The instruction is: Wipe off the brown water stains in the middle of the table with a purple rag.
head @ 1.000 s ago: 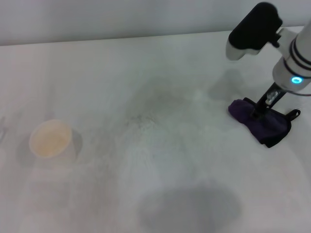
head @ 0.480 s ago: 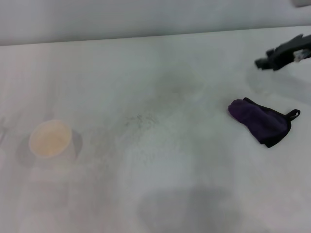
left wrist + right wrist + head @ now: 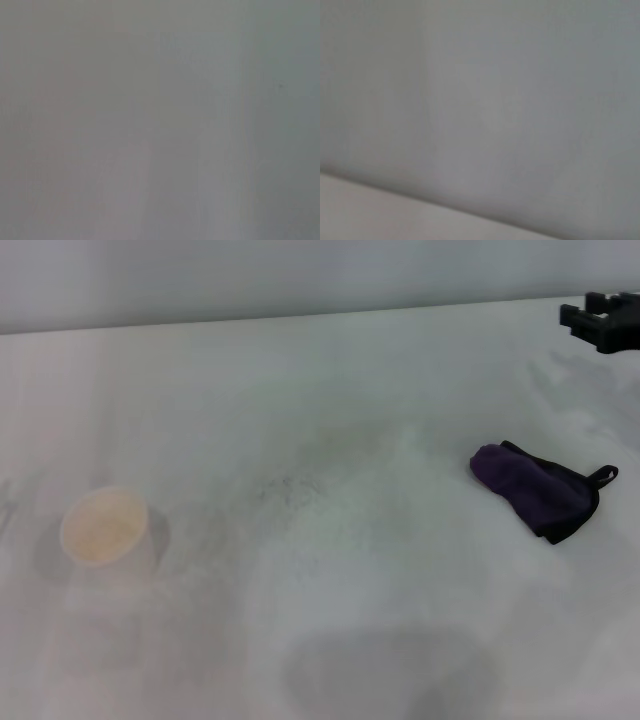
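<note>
Purple rag (image 3: 540, 490) lies bunched on the right of the bench (image 3: 330, 370), free of any grasp. No tan blotch shows mid-bench, only faint grey smudges, possibly a wiped patch. Right claw (image 3: 603, 322) hangs at the far right edge; partly open. Left claw unseen. Risk: leftover residue missed. Paper cup (image 3: 104, 526) stands left, seemingly empty.

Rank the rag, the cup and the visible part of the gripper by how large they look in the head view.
1. purple rag
2. paper cup, about as large as the rag
3. right gripper, mostly cut off by the picture's edge
</note>
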Controlling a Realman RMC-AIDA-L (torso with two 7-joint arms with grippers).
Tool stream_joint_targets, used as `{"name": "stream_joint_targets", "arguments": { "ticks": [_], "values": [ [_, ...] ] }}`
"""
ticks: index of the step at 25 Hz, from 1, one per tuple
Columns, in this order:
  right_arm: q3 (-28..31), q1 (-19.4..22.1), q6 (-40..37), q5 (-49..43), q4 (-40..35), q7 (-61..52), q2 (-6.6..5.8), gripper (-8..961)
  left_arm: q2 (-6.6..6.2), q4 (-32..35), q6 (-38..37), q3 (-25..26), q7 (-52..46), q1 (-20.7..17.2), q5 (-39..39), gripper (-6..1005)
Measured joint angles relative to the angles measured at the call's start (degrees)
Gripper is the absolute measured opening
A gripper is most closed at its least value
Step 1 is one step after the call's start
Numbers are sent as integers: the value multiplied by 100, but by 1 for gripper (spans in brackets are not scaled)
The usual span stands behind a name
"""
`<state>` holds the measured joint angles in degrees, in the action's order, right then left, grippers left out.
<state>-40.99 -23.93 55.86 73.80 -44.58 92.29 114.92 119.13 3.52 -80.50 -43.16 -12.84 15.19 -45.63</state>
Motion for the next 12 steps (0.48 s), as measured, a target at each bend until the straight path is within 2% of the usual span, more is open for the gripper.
{"name": "stream_joint_targets", "arguments": {
  "ticks": [4, 12],
  "values": [
    [276, 4, 37, 918, 838, 1285, 9, 404, 8, -6, 0, 1, 1, 2, 2, 892],
    [310, 70, 533, 2881, 2437, 3804, 27, 404, 11, -28, -40, -27, 1, -9, 2, 893]
  ]
}}
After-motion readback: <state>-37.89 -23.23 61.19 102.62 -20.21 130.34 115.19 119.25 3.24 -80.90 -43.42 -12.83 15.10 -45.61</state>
